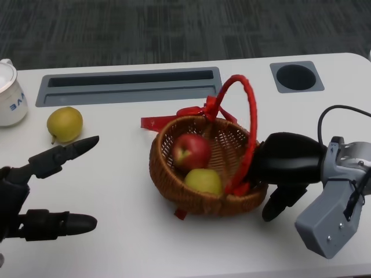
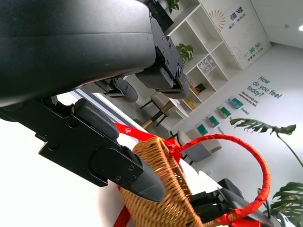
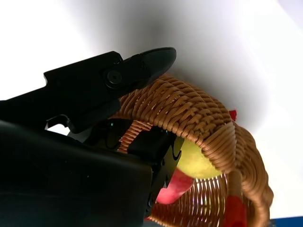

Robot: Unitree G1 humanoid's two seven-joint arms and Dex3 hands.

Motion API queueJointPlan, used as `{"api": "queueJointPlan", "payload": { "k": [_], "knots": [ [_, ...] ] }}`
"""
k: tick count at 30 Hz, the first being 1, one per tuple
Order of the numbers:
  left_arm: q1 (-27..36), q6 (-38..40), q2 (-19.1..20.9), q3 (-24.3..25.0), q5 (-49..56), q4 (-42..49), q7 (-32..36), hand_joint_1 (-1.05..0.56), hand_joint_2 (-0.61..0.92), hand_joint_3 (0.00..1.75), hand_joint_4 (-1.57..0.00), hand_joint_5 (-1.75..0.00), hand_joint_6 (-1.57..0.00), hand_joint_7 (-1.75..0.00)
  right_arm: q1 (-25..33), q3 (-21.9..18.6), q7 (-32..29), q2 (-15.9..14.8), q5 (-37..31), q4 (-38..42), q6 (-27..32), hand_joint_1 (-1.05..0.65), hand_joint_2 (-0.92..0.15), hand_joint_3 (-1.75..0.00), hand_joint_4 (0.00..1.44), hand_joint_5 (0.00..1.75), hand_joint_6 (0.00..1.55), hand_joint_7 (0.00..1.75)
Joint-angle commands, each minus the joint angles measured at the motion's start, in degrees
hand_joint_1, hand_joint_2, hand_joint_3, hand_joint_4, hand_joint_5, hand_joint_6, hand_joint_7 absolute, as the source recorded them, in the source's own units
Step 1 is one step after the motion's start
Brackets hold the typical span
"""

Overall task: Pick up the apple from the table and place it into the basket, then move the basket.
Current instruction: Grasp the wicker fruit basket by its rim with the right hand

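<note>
Inside the wicker basket, mid-counter, the red apple rests beside a yellow-green fruit, so moving the basket is what remains. Right hand straddles the right rim, fingers inside and outside the weave. It should slide gently, keeping the rim level. Left hand hovers released, near left; a pear lies beyond.
</note>
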Motion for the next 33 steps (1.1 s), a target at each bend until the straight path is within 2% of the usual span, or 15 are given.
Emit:
{"api": "queueJointPlan", "payload": {
  "k": [1,4,7,10,13,17,18,19,23,25,33],
  "knots": [
    [0.66,-0.16,-0.25,0.8,0.45,-1.12,0.91,-0.77,0.7,0.0,-0.62,-0.02,-0.58,-0.01,-1.75,3.93,-2.03,1.08,-3.25,2.83,2.46,-0.67,-0.86,-0.01,0.88,0.03,0.8,0.02],
    [0.7,-0.2,-0.6,1.06,0.75,-1.54,1.09,-0.77,0.7,0.0,-0.63,-0.03,-0.59,-0.01,-3.19,6.71,-3.91,2.1,-4.88,4.04,3.6,-0.6,-0.86,-0.01,0.98,0.07,0.85,0.03],
    [0.68,-0.48,-0.94,1.4,0.91,-1.68,1.26,-0.77,0.7,0.0,-0.65,-0.03,-0.6,-0.02,-4.33,9.18,-6.21,2.51,-6.28,4.18,3.6,-0.44,-0.87,-0.01,1.14,0.13,0.93,0.05],
    [0.65,-0.78,-1.36,1.81,1.12,-1.62,1.55,-0.77,0.7,0.0,-0.67,-0.03,-0.61,-0.02,-5.15,10.96,-9.59,2.33,-7.2,3.52,3.23,-0.26,-0.82,0.0,1.17,0.14,0.97,0.04],
    [0.54,-1.11,-1.58,2.04,1.31,-1.3,1.82,-0.76,0.7,0.0,-0.68,-0.03,-0.62,-0.02,-5.75,11.13,-12.23,2.0,-6.88,2.77,2.61,-0.18,-0.81,0.0,1.21,0.16,0.98,0.03],
    [0.31,-1.45,-1.75,2.12,1.73,-1.05,2.11,-0.77,0.71,0.0,-0.7,-0.03,-0.63,-0.01,-7.12,10.22,-15.19,1.22,-6.06,1.06,1.5,-0.21,-0.84,0.0,1.02,0.64,0.96,0.01],
    [0.29,-1.48,-1.79,2.13,1.81,-1.08,2.16,-0.77,0.71,0.01,-0.7,-0.03,-0.63,-0.01,-7.46,10.11,-15.55,1.02,-6.06,0.64,1.51,-0.21,-0.84,0.0,0.99,0.67,0.95,0.0],
    [0.25,-1.53,-1.85,2.15,1.84,-1.06,2.19,-0.77,0.71,0.01,-0.71,-0.03,-0.63,-0.01,-7.77,10.0,-16.01,0.82,-6.08,0.33,1.47,-0.22,-0.83,0.0,0.98,0.66,0.94,0.0],
    [-0.01,-1.86,-2.17,2.31,1.65,-0.71,2.09,-0.76,0.72,0.0,-0.72,-0.03,-0.64,-0.01,-8.63,9.4,-18.2,0.29,-5.66,0.28,0.46,-0.21,-0.79,0.0,1.09,0.28,0.94,0.0],
    [-0.12,-1.92,-2.27,2.35,1.44,-0.55,1.95,-0.75,0.72,0.0,-0.72,-0.03,-0.65,-0.01,-9.01,9.13,-19.01,0.16,-5.43,0.74,-0.16,-0.2,-0.78,0.0,1.11,0.16,0.94,0.0],
    [-0.91,-2.19,-2.69,2.29,1.09,0.17,1.88,-0.74,0.72,0.0,-0.73,-0.02,-0.65,-0.01,-10.46,7.53,-18.75,0.1,-3.87,2.41,-1.42,-0.19,-0.79,-0.01,1.2,0.11,0.94,0.01]
  ]
}}
